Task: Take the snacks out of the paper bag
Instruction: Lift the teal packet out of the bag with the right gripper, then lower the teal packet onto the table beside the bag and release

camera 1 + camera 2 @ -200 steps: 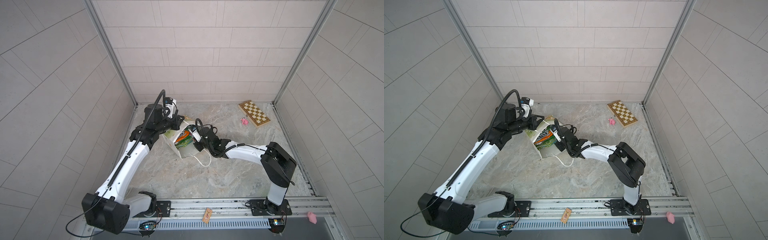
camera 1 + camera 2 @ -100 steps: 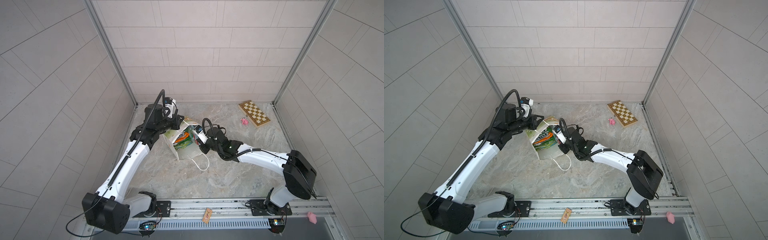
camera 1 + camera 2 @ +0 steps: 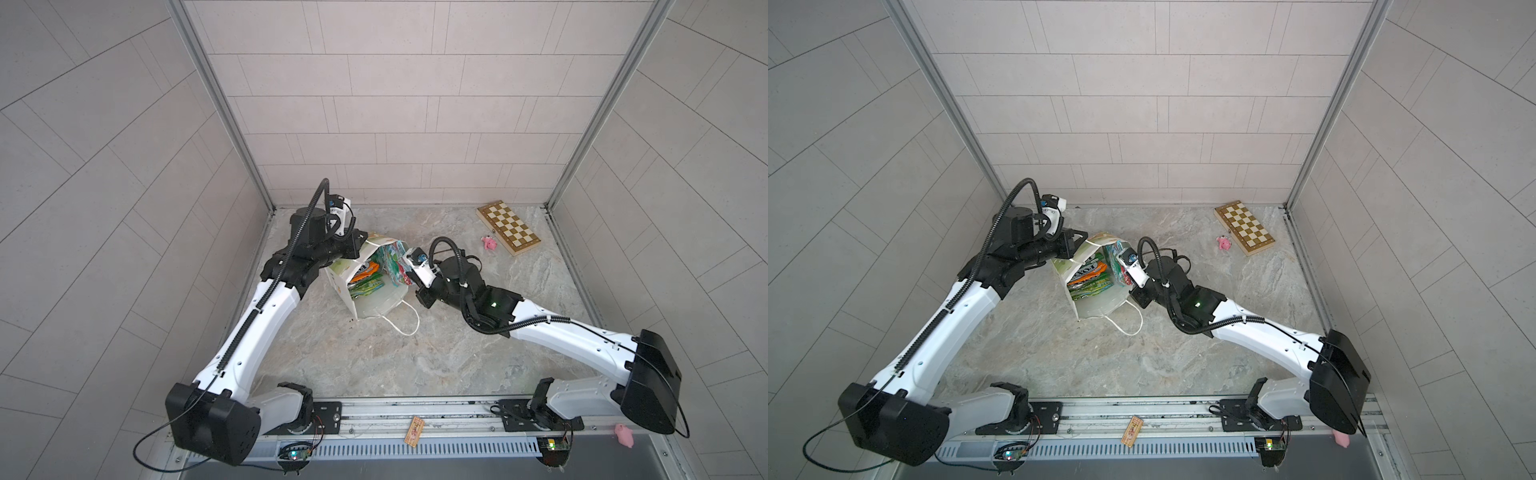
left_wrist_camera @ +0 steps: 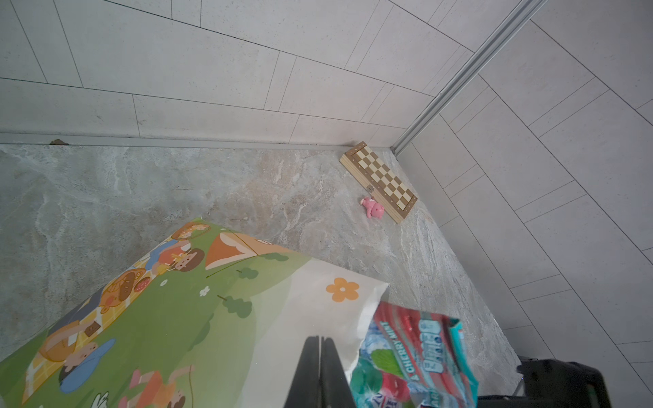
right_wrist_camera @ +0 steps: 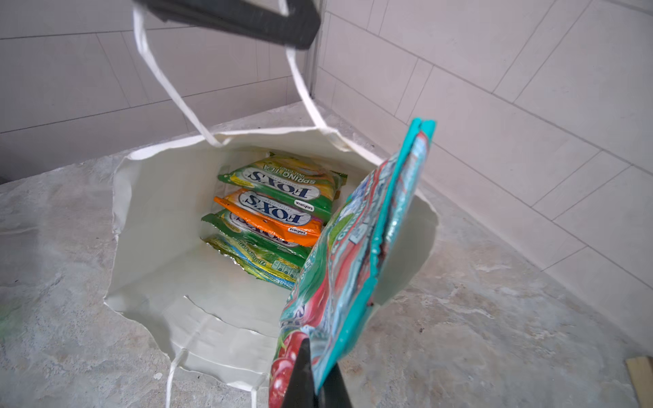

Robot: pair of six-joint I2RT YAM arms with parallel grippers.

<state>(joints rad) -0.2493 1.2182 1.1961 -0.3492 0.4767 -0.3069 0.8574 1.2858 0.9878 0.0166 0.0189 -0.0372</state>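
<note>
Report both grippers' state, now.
Left gripper: closed, holding the paper bag by its handle.
Right gripper: closed on a teal snack packet.

The paper bag [image 5: 148, 226] gapes open, a teal packet [image 5: 353, 247] crowding one side of its mouth (left hand [image 4: 319, 349] gripping it above). Bare worktop [image 3: 374, 353] in front; chessboard [image 3: 508, 232] well apart.

The left pincer [image 4: 319, 341], jaws pressed together, meets the white upper edge of the paper bag [image 4: 159, 318], whose side carries a green picnic print. A teal cherry-mint packet [image 4: 417, 356] rises just beside the bag. Well apart from the bag, on the marbled table [image 4: 106, 183], lie a chessboard [image 4: 380, 180] and a pink toy pig [image 4: 372, 207].
</note>
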